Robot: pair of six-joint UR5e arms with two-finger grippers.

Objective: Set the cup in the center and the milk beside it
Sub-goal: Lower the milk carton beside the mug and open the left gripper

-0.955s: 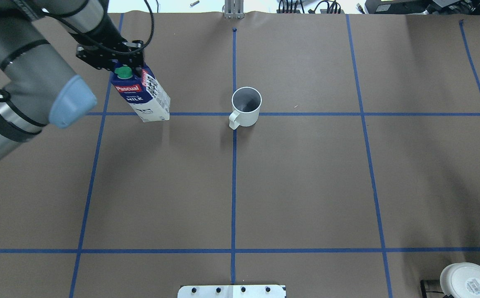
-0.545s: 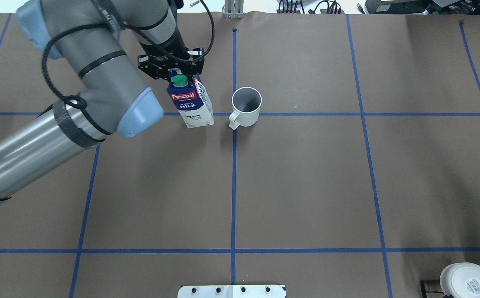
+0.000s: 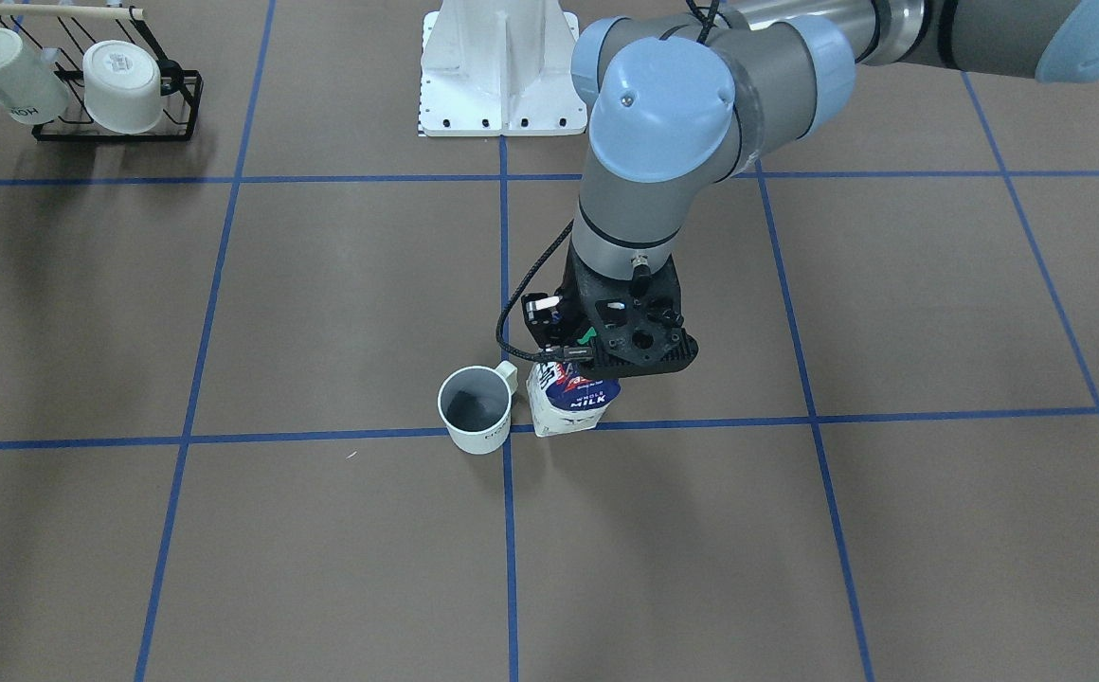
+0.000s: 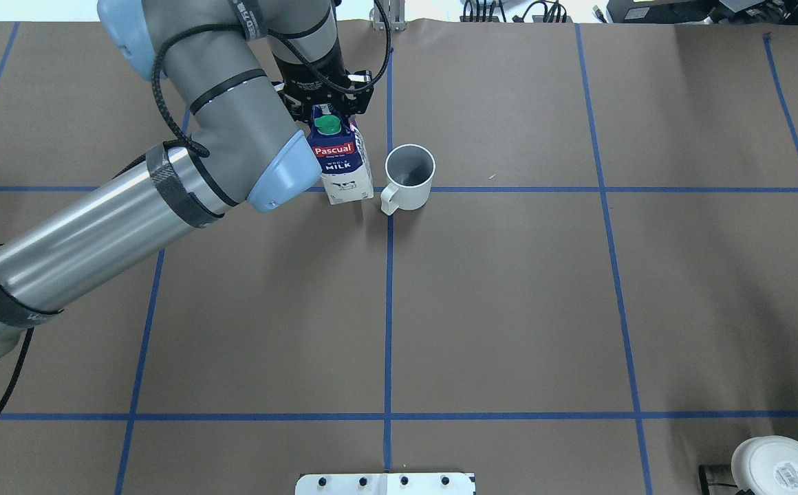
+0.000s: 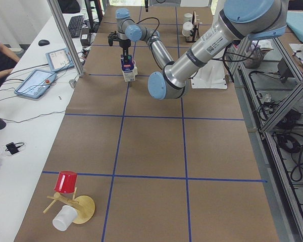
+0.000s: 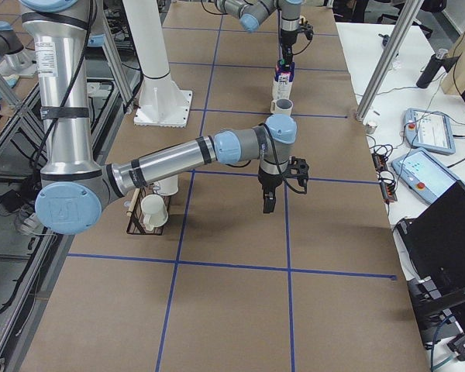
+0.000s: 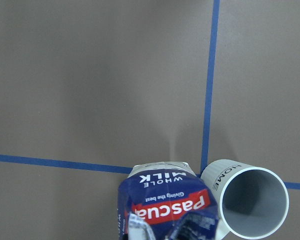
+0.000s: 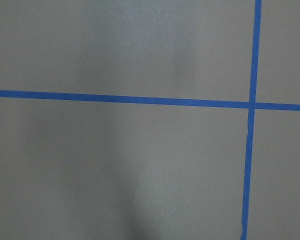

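- Nearest in the overhead view, at the bottom edge, we see the robot's white base plate [image 4: 385, 483] on the brown-papered table [image 4: 509, 309], which is marked into squares by blue tape lines [image 4: 388, 309].
- In the upper left of the front-facing view, a black wire rack [image 3: 114, 128] carries two white mugs [image 3: 123, 85], both tilted.
- In the exterior right view, the right gripper [image 6: 266, 203] hangs pointing down over bare paper in the middle of the frame, well apart from the task's things. We cannot tell whether it is spread or closed, and its wrist camera shows only paper and tape.
- Farther up, the cup [image 4: 409, 179] stands upright where two tape lines cross, in the upper middle of the overhead frame. Its mouth is up, and its handle points to the lower left, toward the carton.
- The milk [image 4: 340, 172] is just beside the cup on its left in that frame, roughly upright, with its base on the same horizontal tape line. We cannot tell whether the carton touches the handle, or whether its base rests on the paper.
- Farthest, the left gripper [image 4: 330, 110] comes down from above and is clenched on the carton's top, at the green cap.
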